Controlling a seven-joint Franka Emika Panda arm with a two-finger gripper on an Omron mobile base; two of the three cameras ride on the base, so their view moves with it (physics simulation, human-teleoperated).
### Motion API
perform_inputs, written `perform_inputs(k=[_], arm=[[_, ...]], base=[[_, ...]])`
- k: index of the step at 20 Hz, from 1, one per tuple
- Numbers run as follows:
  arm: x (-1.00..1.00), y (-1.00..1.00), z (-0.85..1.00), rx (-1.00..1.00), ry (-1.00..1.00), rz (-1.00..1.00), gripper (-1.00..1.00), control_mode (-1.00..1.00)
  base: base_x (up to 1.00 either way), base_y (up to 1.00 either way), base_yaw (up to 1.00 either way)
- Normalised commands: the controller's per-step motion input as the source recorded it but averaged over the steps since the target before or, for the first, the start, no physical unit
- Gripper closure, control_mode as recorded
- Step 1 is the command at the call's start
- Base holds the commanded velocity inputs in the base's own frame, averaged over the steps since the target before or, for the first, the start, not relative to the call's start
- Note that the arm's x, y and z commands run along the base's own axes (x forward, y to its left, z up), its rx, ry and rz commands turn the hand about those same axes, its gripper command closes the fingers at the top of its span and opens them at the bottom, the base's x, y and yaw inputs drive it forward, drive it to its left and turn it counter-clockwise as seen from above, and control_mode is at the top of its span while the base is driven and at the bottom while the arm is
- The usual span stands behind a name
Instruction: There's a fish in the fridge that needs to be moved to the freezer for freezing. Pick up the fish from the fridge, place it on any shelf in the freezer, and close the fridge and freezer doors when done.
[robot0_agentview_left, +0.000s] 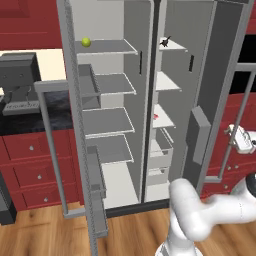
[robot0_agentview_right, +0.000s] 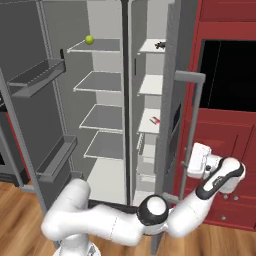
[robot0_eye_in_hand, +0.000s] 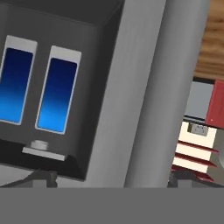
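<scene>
Fish (robot0_agentview_left: 165, 42) already lay on top freezer (robot0_agentview_left: 167, 82) shelf; transfer judged done. Both doors stood open, closing left. Pincer (robot0_eye_in_hand: 109, 177) faced freezer door's dispenser panel (robot0_eye_in_hand: 37, 92), held nothing; opening could not be told.

A glossy white robot arm (robot0_agentview_right: 100, 220) of rounded, bulbous segments, with dark grey bands at its joints, ends in a boxy white hand (robot0_agentview_right: 201, 161) beside the freezer door (robot0_agentview_right: 172, 100).
</scene>
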Motion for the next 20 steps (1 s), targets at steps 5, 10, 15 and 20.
perform_inputs(k=[5,10,15,20], arm=[[-0.1,0.57,-0.06,0.17,-0.09,-0.41,-1.0,-1.0],[0.0,0.68,-0.01,0.03,-0.01,-0.44,-1.0,-1.0],[0.11,0.54,0.08,-0.01,0.06,-0.32,-1.0,-1.0],[0.15,0.52,0.22,-0.06,0.15,-0.15,-1.0,-1.0]], base=[[0.0,0.0,0.0],[0.0,0.0,0.0],[0.0,0.0,0.0],[0.0,0.0,0.0]])
